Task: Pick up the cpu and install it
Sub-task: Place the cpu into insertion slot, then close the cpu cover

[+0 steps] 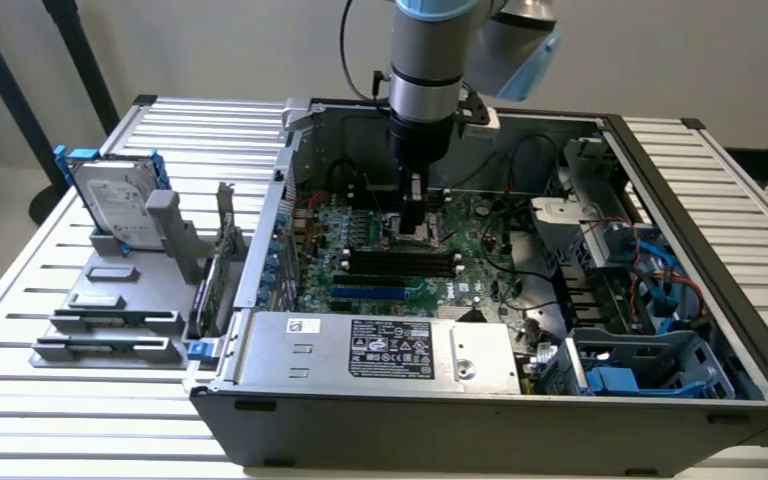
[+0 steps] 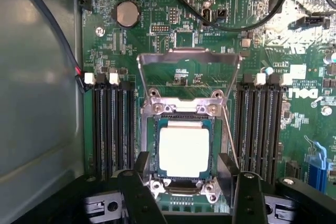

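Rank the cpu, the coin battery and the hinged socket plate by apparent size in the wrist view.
1. socket plate: widest, but it stands open and may be nearer the camera, so its lead over the cpu is unsure.
2. cpu.
3. coin battery: clearly smallest.

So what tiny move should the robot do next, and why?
Probably lift straight up, clear of the board. The cpu lies flat in its socket, the jaws stand open on either side without gripping it, and the hinged metal cover stands raised.

Open computer case (image 1: 684,190) on slatted table (image 1: 24,310), green motherboard (image 1: 480,262) inside, labelled power supply (image 1: 384,347), upright hard drive (image 1: 115,205) alongside
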Robot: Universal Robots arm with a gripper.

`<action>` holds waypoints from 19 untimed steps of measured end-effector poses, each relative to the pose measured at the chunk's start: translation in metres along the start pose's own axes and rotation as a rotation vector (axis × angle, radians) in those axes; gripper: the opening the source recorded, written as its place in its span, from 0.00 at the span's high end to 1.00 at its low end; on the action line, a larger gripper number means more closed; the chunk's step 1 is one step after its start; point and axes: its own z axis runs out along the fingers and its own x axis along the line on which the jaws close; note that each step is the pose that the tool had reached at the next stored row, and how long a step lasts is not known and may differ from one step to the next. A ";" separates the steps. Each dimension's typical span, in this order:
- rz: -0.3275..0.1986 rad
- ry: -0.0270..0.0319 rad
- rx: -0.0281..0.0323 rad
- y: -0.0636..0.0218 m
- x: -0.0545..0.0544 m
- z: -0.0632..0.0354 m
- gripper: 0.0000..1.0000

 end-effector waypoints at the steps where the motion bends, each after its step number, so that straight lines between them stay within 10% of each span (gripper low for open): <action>1: 0.000 0.0012 0.0000 -0.0025 0.000 -0.0008 0.39; 11: 0.000 0.0091 0.0002 -0.0386 0.000 -0.0042 0.87; 19: 0.000 0.0108 0.0002 -0.0447 -0.001 -0.0044 0.89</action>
